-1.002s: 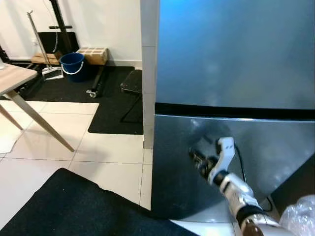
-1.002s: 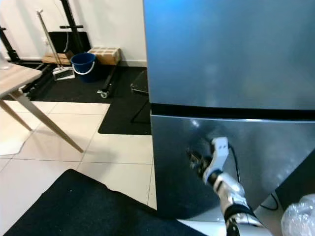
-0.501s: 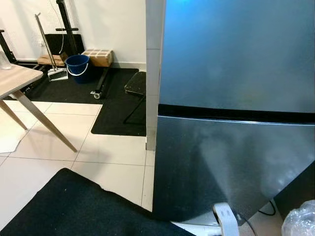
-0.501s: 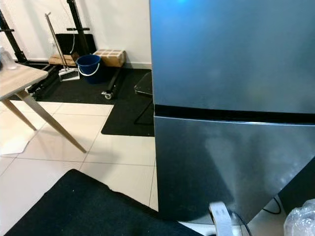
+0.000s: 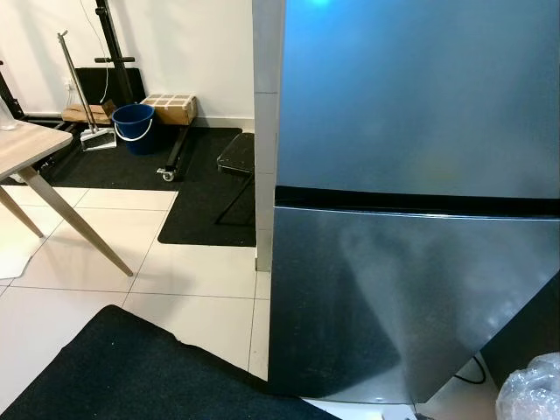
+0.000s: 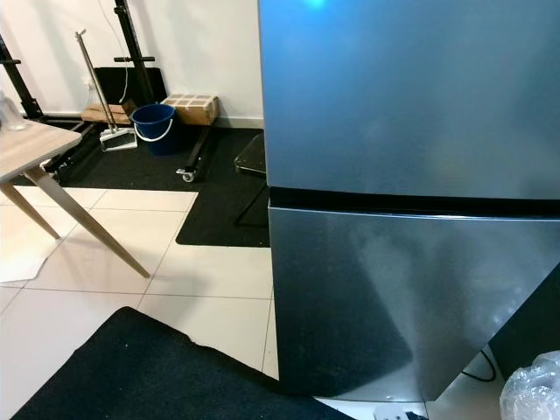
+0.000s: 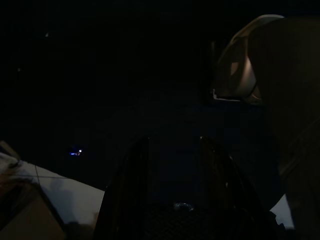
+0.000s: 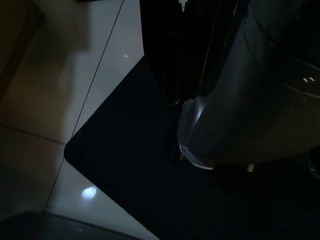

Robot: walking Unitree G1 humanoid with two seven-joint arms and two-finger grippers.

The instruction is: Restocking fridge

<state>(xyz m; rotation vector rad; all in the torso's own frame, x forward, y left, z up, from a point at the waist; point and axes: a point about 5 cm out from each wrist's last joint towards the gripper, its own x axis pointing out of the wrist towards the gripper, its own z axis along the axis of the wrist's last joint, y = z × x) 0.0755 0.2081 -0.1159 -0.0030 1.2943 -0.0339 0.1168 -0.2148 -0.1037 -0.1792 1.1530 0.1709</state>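
Fridge (image 5: 411,262) straight ahead and close, filling the right half of the head views: two steel doors, both shut, upper over lower, parted by a dark horizontal seam (image 5: 411,199). No handle to be made out on either door; opening edge probably at the left corner, just beside the white wall post (image 5: 267,131), though hard to be sure. Long axis upright, so any pull has to come sideways along a door edge. Crinkled plastic bag (image 5: 529,394) low at the right, beside the fridge foot, perhaps holding the stock.

Left gripper (image 7: 172,170) hanging in deep shade, fingers a little apart, nothing between them. Right gripper (image 8: 175,45) pointing down over dark mat (image 8: 130,150) and pale floor tiles, too murky to tell apart from together. Neither touching the fridge; both low, well clear of the doors.

Further off: wooden surface (image 5: 31,144) at the left, blue bucket (image 5: 134,122) by the far wall.
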